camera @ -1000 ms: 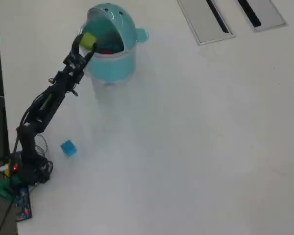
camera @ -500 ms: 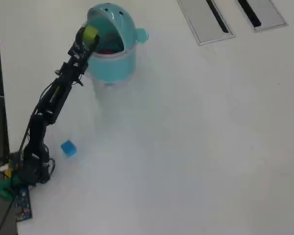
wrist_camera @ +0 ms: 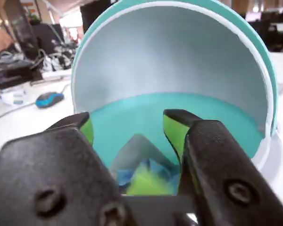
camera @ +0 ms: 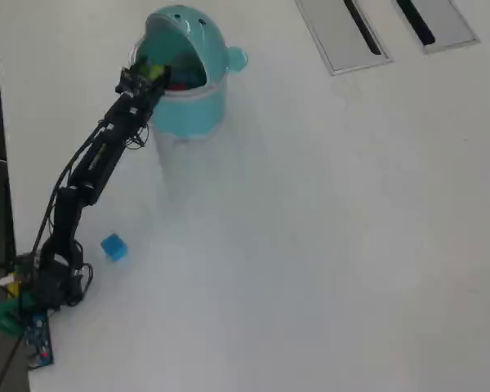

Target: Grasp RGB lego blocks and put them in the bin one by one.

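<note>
While the arm reaches from its base at the lower left of the overhead view up to the bin (camera: 188,106), the end effector (camera: 153,75) sits right at the bin's opening, under the edge of the domed hood. In the wrist view the end effector (wrist_camera: 129,128) has its two jaws spread apart with a clear gap between them and nothing held there; through the gap shows the bin (wrist_camera: 179,61), its pale inner hood wall above and its teal floor below. The yellow-green block (wrist_camera: 148,181) appears low in that gap as a blurred green patch inside the bin, beside something blue that cannot be made out. In the overhead view a spot of yellow-green shows at the jaws in the bin's mouth, and a dark reddish patch lies deeper inside. The blue block (camera: 113,247) rests on the white surface (camera: 327,245), well apart from the bin and near the arm's base.
</note>
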